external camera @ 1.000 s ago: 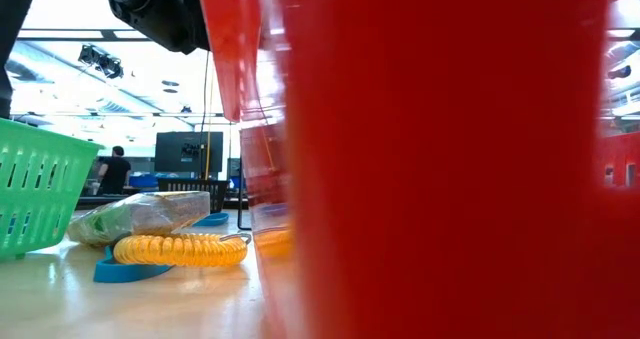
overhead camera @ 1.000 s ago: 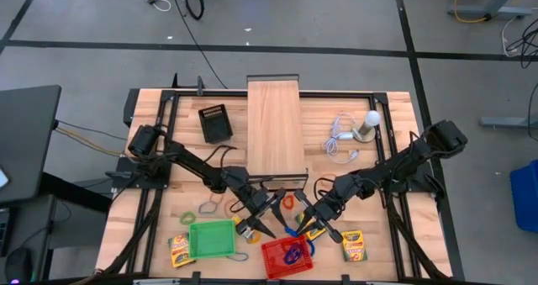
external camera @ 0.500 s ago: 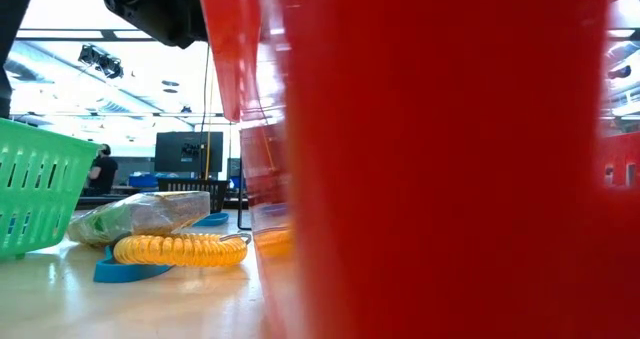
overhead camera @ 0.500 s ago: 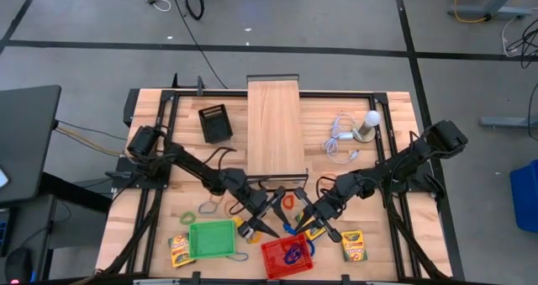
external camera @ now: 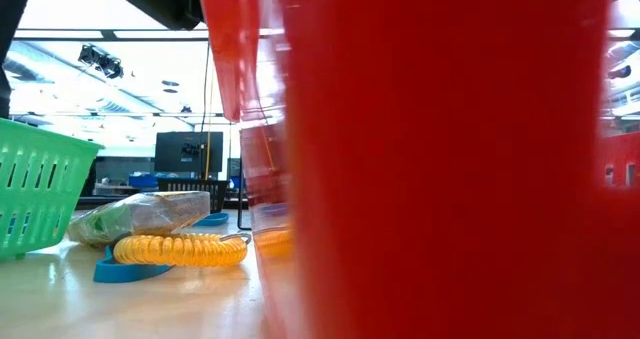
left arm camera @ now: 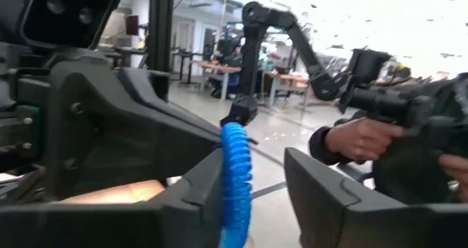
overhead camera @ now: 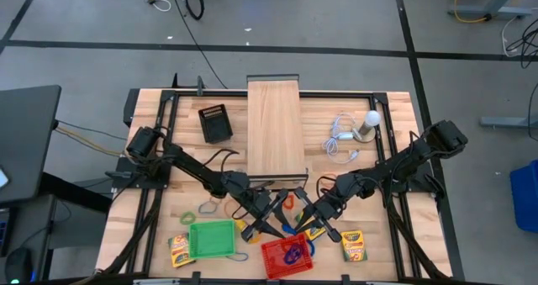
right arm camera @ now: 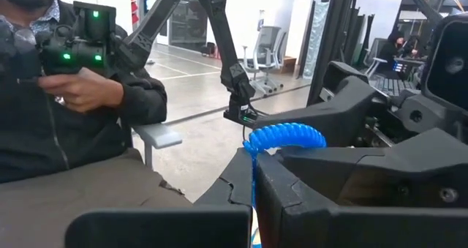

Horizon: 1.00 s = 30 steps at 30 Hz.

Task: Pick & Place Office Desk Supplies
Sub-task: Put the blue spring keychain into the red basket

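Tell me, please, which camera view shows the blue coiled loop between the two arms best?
The right wrist view: the blue coiled loop arches clearly above the shut right end effector. The left wrist view shows it edge-on, the high view only a speck, the low view nothing.

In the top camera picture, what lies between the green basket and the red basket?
In the high view, an orange coiled loop lies between the green basket and the red basket, right under the left gripper.
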### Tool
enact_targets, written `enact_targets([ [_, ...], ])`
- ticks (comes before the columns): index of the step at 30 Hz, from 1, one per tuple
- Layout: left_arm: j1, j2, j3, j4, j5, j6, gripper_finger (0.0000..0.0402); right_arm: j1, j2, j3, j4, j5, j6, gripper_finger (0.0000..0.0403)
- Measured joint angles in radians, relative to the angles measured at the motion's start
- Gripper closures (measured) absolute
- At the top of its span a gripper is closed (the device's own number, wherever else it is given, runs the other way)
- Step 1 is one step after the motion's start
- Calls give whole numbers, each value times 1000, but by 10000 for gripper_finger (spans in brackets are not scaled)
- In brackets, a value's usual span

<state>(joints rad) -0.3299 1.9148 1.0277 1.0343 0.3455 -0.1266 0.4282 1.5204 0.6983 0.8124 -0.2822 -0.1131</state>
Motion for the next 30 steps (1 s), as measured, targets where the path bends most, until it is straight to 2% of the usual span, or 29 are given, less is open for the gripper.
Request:
enact_targets([
  [6, -4, 0, 8, -27, -7, 44, 373, 0, 0, 0, 0, -1, 2, 403],
  [7, -3, 0, 8, -34, -4, 48, 379, 0, 0, 0, -4, -1, 2, 403],
  [12, 4, 0, 8, -97, 31, 63, 380, 0, 0, 0, -26, 2, 25, 398],
  [15, 3, 0, 8, -127, 32, 65, 381, 0, 0, 0, -71, 2, 45, 378],
  [21, 2, -12, 8, -182, 33, 106, 381, 1, 0, 0, -150, 56, 56, 301],
  [26, -4, -62, 8, -310, 14, 156, 383, 1, -23, 0, -225, 131, 97, 234],
  [30, -28, -111, 8, -423, -33, 214, 383, 1, -54, 0, -343, 174, 152, 204],
])
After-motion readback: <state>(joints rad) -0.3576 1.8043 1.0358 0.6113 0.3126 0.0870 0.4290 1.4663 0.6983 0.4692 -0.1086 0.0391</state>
